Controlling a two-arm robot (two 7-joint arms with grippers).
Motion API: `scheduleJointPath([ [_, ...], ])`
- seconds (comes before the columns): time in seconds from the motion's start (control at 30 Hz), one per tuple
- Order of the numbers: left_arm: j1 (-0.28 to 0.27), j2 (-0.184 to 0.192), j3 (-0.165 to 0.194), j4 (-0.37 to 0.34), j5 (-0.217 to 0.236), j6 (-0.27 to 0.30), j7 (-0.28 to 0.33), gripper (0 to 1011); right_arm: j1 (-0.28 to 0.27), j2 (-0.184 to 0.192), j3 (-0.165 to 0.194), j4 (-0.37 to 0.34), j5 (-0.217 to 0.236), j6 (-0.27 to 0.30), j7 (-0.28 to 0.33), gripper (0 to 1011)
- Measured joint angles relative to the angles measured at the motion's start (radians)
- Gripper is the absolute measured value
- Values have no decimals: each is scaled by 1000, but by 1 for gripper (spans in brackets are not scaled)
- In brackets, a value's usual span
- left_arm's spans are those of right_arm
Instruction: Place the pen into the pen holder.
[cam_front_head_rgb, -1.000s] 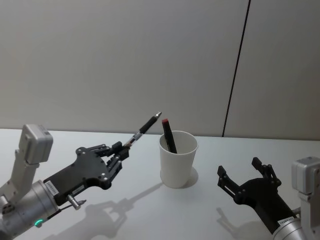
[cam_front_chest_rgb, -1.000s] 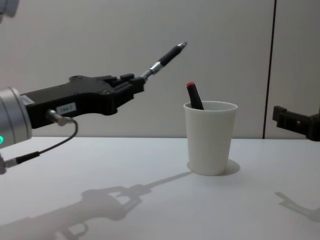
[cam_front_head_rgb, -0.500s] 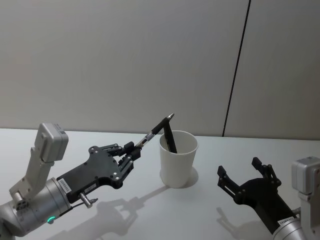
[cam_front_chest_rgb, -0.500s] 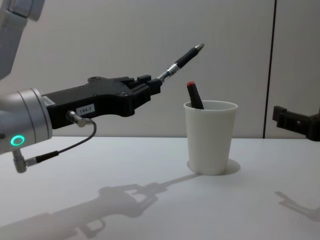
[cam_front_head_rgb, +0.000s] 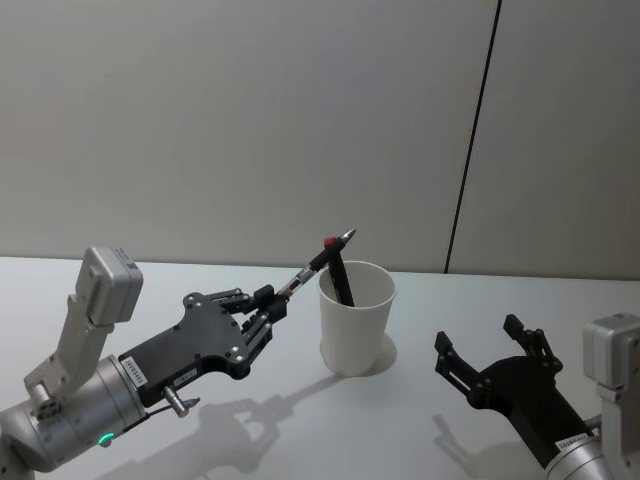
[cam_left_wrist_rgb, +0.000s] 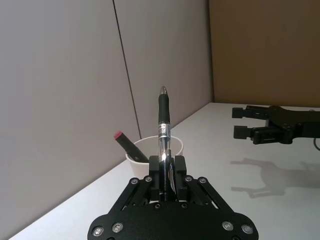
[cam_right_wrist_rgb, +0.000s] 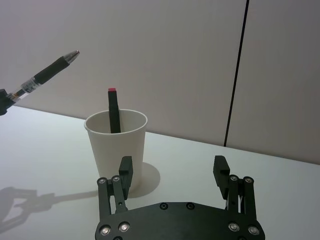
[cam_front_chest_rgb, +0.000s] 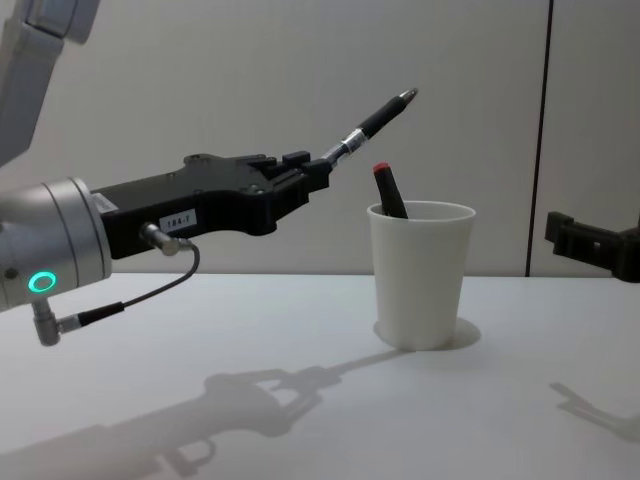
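My left gripper (cam_front_head_rgb: 268, 300) (cam_front_chest_rgb: 315, 172) (cam_left_wrist_rgb: 164, 165) is shut on a black pen (cam_front_head_rgb: 315, 262) (cam_front_chest_rgb: 370, 125) (cam_left_wrist_rgb: 163, 131) (cam_right_wrist_rgb: 47, 74). The pen slants up and away from the fingers, and its tip is in the air close to the near-left rim of the pen holder (cam_front_head_rgb: 355, 325) (cam_front_chest_rgb: 420, 280) (cam_right_wrist_rgb: 117, 145) (cam_left_wrist_rgb: 176, 146). That white paper cup stands upright at mid-table. A dark marker with a red end (cam_front_head_rgb: 338, 272) (cam_front_chest_rgb: 389, 190) (cam_right_wrist_rgb: 114, 111) (cam_left_wrist_rgb: 127, 146) leans inside it. To the right of the cup, my right gripper (cam_front_head_rgb: 482, 338) (cam_right_wrist_rgb: 173, 164) (cam_left_wrist_rgb: 255, 122) hangs open and holds nothing.
The white table (cam_front_head_rgb: 300, 420) (cam_front_chest_rgb: 330, 420) carries only the cup, plus the arms' shadows. A grey wall with a dark vertical seam (cam_front_head_rgb: 470, 150) rises behind the table's far edge.
My left gripper has carried the pen right and forward toward the cup, so the tip has gone from left of the cup to beside the marker's red end. The right arm has stayed still.
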Motion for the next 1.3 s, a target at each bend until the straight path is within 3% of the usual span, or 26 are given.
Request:
scheduleJointPath([
  [0.47, -12, 14, 26, 4, -31, -9, -65, 180, 0, 0, 0, 0, 0, 0, 0, 1001],
  [1.13, -20, 19, 45, 9, -45, -6, -86, 180, 0, 0, 1, 0, 1, 0, 3, 1001],
  [1.3, -20, 19, 46, 9, -46, -6, -88, 180, -4, 7, 10, -3, 19, 2, 28, 1001],
])
